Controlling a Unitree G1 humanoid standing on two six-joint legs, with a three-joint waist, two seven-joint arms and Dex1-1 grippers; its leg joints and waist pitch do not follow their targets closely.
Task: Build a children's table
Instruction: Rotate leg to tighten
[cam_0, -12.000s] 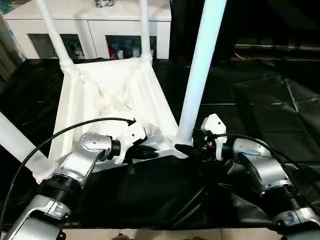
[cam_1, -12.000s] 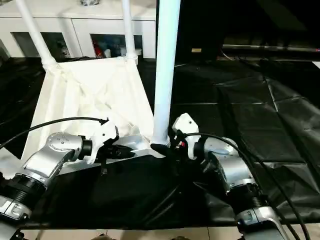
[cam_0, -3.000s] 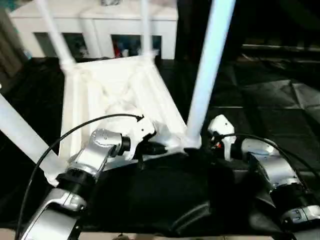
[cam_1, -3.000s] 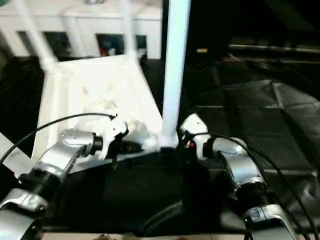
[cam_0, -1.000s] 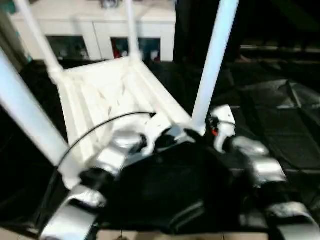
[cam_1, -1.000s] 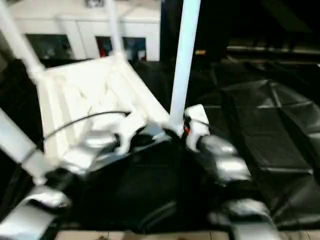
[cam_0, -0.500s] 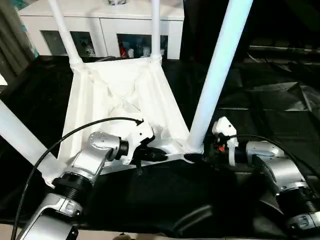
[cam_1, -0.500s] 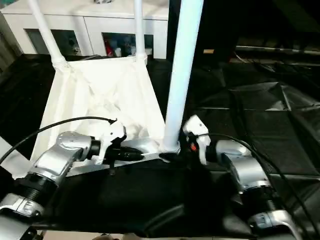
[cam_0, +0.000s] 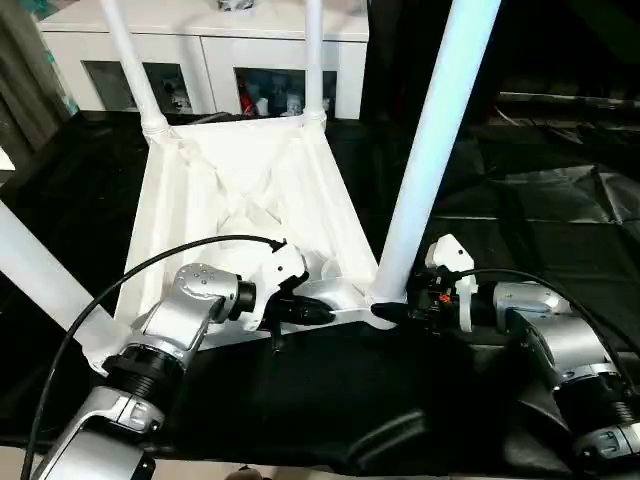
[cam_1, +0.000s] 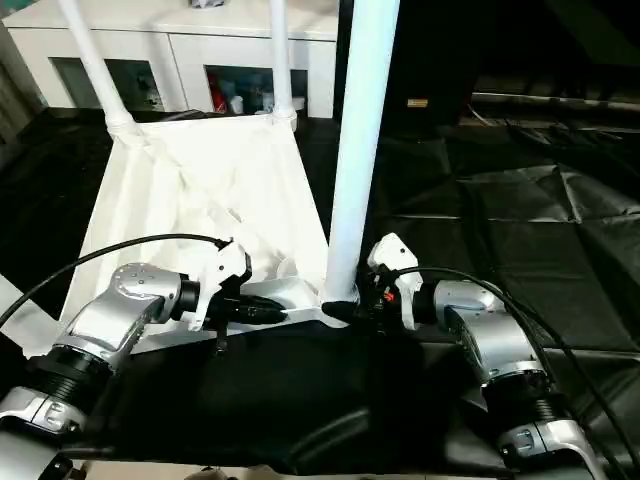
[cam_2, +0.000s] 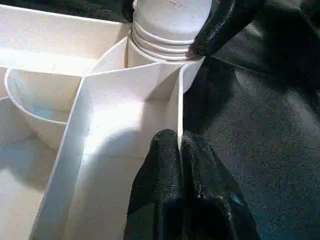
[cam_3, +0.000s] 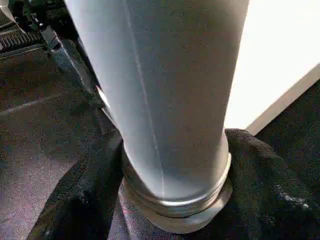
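Children's table (cam_0: 240, 190) inverted on black sheeting, ribbed underside up, long axis running away from the robot; four legs point upward. Step, as judged: seating the near right leg (cam_0: 432, 150) in its corner socket. Left gripper (cam_2: 179, 150) pinches the near rim rib; right gripper (cam_3: 170, 200) encircles the leg's base; next: turn or press home.

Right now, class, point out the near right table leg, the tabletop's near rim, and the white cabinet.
near right leg (cam_0: 430, 150), left eye view, mid-shaft
tabletop rim (cam_2: 178, 107), left wrist view, thin near edge
white cabinet (cam_1: 180, 45), right eye view, front panel
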